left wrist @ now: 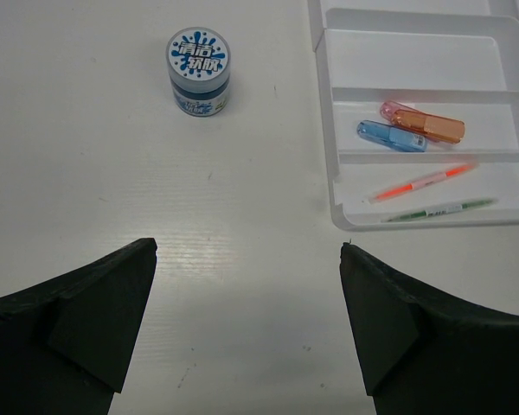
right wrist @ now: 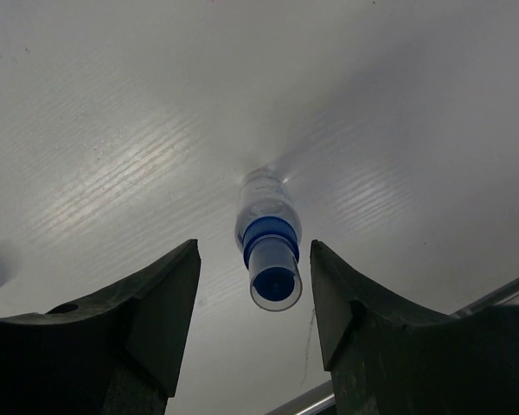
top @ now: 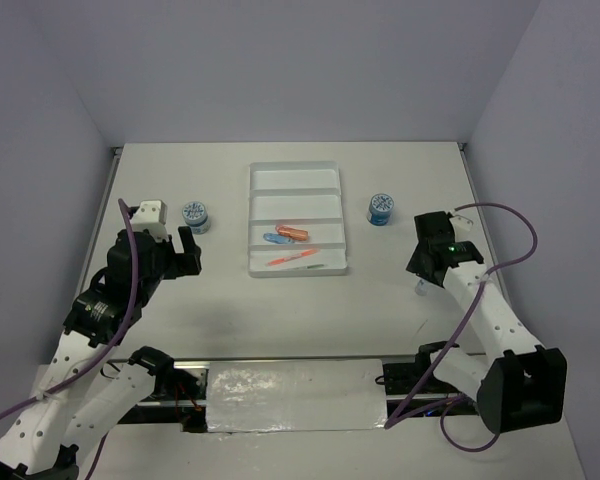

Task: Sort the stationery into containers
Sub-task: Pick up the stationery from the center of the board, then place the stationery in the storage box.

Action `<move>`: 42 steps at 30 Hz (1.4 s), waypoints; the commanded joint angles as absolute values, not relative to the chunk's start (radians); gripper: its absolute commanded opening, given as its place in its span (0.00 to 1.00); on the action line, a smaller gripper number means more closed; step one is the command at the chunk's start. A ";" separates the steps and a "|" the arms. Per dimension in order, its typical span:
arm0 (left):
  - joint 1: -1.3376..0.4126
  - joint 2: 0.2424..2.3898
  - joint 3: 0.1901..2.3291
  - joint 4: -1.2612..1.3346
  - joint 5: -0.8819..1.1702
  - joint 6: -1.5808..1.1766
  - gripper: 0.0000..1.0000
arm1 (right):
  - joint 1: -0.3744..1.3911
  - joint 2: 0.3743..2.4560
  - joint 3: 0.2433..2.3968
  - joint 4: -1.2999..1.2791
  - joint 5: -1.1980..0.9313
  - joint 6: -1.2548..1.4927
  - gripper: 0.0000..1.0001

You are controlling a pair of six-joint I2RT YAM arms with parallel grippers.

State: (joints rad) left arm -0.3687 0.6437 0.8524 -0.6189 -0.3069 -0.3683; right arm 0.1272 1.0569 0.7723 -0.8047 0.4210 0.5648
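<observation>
Between parted jaws of right end effector (right wrist: pixel 254 249): white-blue tube (right wrist: pixel 269 259), untouched | left end effector (left wrist: pixel 247 245): apart

Round tubs: two, the left tub (top: pixel 195 217) and the right tub (top: pixel 381 209). Tray (top: pixel 296 178): one, with four compartments. Thin pens: two, orange pen (left wrist: pixel 424 181) and green pen (left wrist: pixel 438 209). Short sticks: blue stick (left wrist: pixel 391 136) and orange stick (left wrist: pixel 428 126); a third is unclear. Tube (right wrist: pixel 268 229): one.

Overhead rear view, left wrist shares tray (top: pixel 295 178)
</observation>
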 commanded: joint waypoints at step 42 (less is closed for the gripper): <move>-0.362 0.635 0.859 -0.587 -0.383 -0.376 0.99 | 0.478 1.728 1.792 -0.816 0.439 0.259 0.00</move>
State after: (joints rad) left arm -0.3687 0.6456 0.8524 -0.6071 -0.3256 -0.3695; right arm 0.4370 1.5799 1.6051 -0.7841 0.3542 0.3286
